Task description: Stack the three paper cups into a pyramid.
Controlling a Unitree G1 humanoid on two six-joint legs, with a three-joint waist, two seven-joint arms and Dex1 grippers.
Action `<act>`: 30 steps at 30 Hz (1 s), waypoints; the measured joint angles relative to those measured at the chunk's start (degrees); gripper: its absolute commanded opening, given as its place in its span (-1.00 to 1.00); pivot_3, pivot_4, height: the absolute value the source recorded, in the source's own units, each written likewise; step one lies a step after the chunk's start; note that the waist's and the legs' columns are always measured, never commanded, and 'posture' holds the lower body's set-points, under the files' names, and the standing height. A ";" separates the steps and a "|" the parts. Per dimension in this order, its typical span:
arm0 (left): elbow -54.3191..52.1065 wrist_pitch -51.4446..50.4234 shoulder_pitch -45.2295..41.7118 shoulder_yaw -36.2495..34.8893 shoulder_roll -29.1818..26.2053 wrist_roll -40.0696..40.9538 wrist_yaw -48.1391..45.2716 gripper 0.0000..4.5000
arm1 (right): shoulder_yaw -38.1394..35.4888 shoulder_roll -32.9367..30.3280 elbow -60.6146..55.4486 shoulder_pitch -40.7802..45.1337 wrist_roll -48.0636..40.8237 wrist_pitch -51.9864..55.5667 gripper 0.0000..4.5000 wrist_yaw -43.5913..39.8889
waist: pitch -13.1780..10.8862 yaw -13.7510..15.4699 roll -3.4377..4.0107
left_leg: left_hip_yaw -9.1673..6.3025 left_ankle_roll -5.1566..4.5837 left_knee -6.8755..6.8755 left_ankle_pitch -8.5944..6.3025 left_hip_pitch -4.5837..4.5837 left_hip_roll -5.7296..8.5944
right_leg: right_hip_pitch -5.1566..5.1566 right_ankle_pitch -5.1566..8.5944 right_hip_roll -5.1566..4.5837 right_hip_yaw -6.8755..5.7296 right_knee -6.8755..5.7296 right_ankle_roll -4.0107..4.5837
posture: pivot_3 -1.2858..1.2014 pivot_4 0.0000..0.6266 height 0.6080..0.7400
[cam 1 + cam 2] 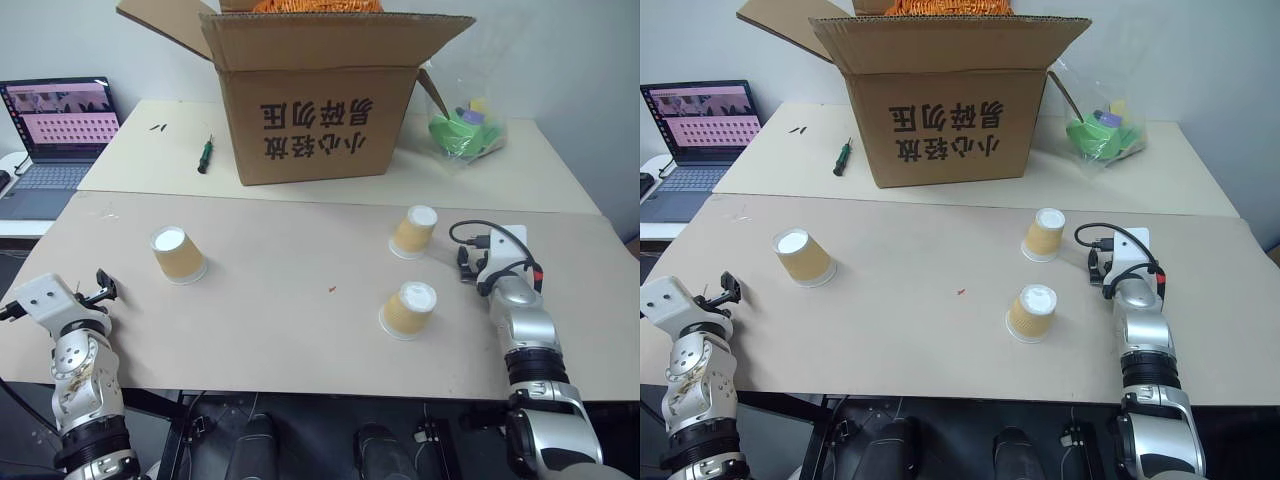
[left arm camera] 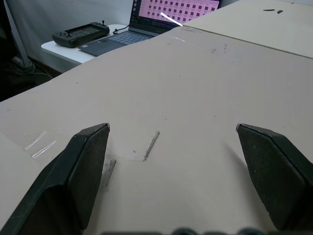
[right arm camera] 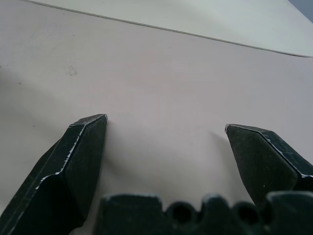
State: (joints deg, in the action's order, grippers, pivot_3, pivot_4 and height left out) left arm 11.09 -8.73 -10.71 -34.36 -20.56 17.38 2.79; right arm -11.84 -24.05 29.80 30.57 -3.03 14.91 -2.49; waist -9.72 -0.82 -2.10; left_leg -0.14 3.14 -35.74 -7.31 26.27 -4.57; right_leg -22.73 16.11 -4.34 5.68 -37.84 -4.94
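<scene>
Three paper cups lie apart on the table (image 1: pixel 300 330), none stacked.

A big cardboard box (image 1: pixel 310 95) stands at the back, a laptop (image 1: pixel 55 135) off to the left. The left cup (image 1: pixel 177 253) sits upside down, well apart from the far right cup (image 1: pixel 414 232) and the near right cup (image 1: pixel 408 310). Left gripper (image 2: pixel 171 147) and right gripper (image 3: pixel 166 137) hang spread wide and empty over bare table.

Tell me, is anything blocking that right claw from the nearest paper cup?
Nothing visible. Bare tabletop separates the open right gripper from the nearest paper cup; the cardboard box stands far behind.
</scene>
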 measured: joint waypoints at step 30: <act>-46.03 -18.55 19.41 27.59 -20.01 18.59 -47.23 0.97 | -6.14 -38.11 -36.69 -35.43 -26.57 16.43 1.00 -67.22 | 0.07 -2.52 0.70 | 0.07 0.00 0.55 -0.16 -0.74 0.02 | 0.49 0.88 -0.08 0.11 0.32 0.20 | 0.03 -0.52 0.40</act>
State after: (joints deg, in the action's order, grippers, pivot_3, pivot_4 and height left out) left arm -34.93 -27.28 8.70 -6.76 -40.56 35.97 -44.44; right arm -17.98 -62.16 -6.88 -4.86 -29.60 31.34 -69.71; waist -9.65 -3.34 -1.40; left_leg -0.07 3.14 -35.18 -7.46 25.53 -4.55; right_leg -22.23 16.99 -4.43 5.79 -37.51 -4.74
